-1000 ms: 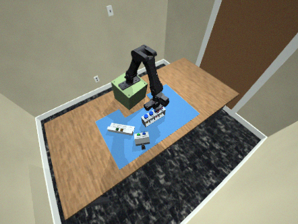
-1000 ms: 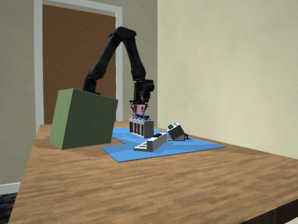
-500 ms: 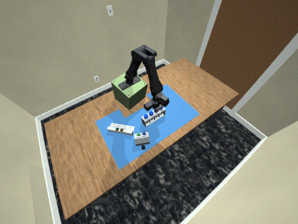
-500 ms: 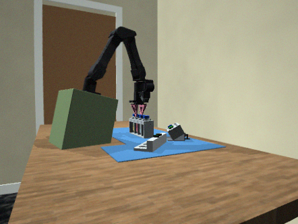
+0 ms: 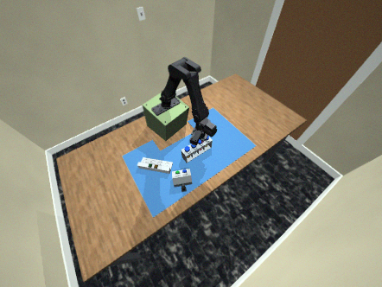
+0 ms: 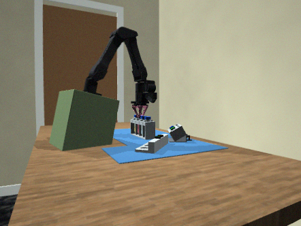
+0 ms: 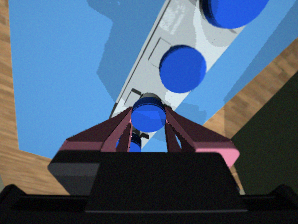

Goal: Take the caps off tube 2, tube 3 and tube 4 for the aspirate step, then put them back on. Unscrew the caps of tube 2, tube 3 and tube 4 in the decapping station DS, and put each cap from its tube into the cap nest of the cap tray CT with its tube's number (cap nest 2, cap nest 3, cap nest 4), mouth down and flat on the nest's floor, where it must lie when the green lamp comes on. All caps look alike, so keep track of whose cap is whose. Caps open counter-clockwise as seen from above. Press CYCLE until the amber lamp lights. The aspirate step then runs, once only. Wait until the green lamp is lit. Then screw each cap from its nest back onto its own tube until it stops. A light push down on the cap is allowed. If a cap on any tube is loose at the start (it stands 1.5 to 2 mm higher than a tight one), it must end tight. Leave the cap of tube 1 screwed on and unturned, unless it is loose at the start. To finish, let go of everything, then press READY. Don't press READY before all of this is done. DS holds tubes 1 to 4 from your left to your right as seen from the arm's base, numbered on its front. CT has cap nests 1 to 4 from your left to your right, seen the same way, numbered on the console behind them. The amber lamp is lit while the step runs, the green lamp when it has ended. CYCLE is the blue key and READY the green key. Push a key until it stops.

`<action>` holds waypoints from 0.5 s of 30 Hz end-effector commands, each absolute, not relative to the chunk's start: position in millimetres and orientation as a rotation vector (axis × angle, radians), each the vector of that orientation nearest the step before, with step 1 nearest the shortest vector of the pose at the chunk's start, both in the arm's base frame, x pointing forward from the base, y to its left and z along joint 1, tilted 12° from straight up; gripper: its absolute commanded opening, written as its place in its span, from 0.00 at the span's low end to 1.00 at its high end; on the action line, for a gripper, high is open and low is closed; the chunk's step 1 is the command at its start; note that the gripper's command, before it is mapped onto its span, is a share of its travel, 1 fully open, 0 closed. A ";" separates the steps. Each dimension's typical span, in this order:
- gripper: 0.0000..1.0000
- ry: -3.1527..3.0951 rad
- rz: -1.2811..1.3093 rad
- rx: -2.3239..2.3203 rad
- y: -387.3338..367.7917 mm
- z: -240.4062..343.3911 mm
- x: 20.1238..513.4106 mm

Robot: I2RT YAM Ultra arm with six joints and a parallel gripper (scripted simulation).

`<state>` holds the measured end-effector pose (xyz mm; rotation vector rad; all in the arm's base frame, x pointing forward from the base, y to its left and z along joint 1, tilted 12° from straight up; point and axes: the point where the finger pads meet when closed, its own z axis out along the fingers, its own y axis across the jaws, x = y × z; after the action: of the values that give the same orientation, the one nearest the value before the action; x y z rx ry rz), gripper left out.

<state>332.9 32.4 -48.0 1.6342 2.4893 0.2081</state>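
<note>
The cap [image 7: 148,114] between the gripper's [image 7: 148,131] pink fingers is a round, plain blue disc seen mouth down, its flat top facing up toward the wrist camera and its axis standing upright. It sits on a tube in the decapping station [image 7: 150,75], second from the near end of the row in the wrist view; a sliver of another blue cap [image 7: 134,146] shows below it, mostly hidden by the gripper body. The fingers are clenched on the cap, one pad touching each side of its rim. Which tube number this is cannot be read from the pictures.

The station is a long pale grey block whose long axis runs diagonally from lower left to upper right in the wrist view, with two more blue caps [image 7: 182,68] further along it. In the exterior view it stands upright on the blue mat [image 6: 191,147], the arm [image 6: 137,65] reaching straight down onto it. The cap tray [image 5: 155,164] and the key box [image 5: 181,176] lie apart from it on the same mat, the key box at the mat's edge away from the green pedestal [image 5: 168,122]
</note>
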 end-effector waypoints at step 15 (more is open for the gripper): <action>0.00 2.892 0.085 0.443 31.3 -44.6 336.0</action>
<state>332.8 32.3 -47.6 0.7444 2.8504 0.1199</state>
